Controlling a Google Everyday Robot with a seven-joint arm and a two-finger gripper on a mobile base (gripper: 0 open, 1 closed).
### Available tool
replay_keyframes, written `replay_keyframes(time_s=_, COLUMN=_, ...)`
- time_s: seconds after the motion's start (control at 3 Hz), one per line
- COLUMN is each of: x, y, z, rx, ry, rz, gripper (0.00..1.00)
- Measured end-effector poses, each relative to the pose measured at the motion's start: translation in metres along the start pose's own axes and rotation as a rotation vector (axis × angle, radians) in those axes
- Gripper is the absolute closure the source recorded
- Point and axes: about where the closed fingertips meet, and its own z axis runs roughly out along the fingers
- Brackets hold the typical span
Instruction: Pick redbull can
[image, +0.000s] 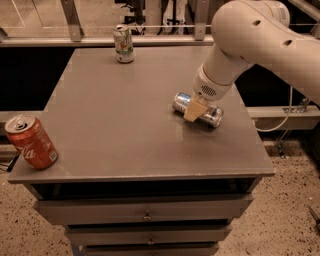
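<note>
Right, the white arm (240, 45) reaches in from the upper right and bends down over the grey bench (120, 115). The gripper (194, 111) is low on the right half of the top, its tan tip right at the middle of the redbull can (212, 116). That can lies on its side, slim and silver with blue patches. One end points toward the back left, the other toward the near right, and both ends stick out past the gripper. It rests on the bench surface, not lifted. Whether the gripper has closed on it or merely straddles it, I cannot tell from here; the near side of the can is partly covered by the tan tip and the far side is hidden.

Over at the near left corner a red Coca-Cola can (31, 142) stands upright, just by the edge, well apart from the action. At the far edge, left of centre, a white-and-green can (123, 44) stands upright too. Below the top, the drawers (145, 210) sit shut, small pulls at their centres. A pale cable (280, 117) droops behind the right side, over a speckled floor (290, 220).
</note>
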Motion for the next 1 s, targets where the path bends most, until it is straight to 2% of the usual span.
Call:
replay_keyframes(time_s=0.33, x=-0.013, y=-0.002, z=-0.005, rx=-0.019, ry=-0.064, rz=-0.008, gripper=0.77)
replay_keyframes(time_s=0.67, x=-0.035, y=-0.003, z=-0.015, rx=-0.069, ry=-0.200, rz=-0.031, gripper=0.99)
replay_keyframes(time_s=1.0, x=-0.060, y=0.001, z=-0.033, rx=-0.133, ry=-0.382, rz=-0.044, gripper=1.00)
